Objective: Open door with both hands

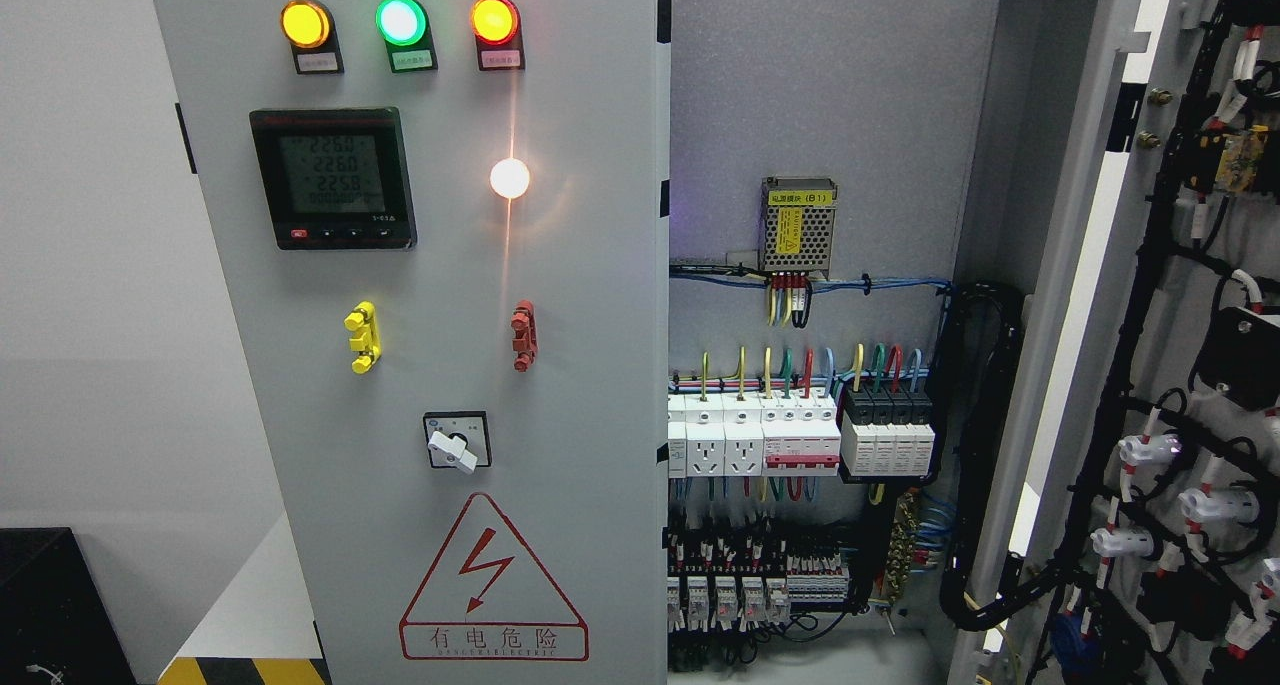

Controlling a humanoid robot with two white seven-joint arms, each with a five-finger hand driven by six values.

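No robot hands or fingers in view, so finger state can't be told.

Left grey sheet-metal cabinet door (560,385) shut, filling centre-left of head view. Right grey metal door (1100,265) swung wide open at far right, inner face toward camera, black cable looms (1140,365) w/ white connectors running down it.

On shut door, top to bottom: round amber lamp (305,23), round green lamp (401,20), round orange-red lamp (494,19), all lit; black digital meter w/ LCD (333,178); glowing white lamp (509,177); yellow plastic handle (361,337); red plastic handle (522,335); white rotary selector switch (456,443); red triangular shock-warning label (492,585).

Inside open cabinet: perforated metal power supply w/ yellow sticker (798,225) on back panel, row of white breakers & sockets (752,435) below, black module block (888,430) just beside on right, terminal rows lower down.
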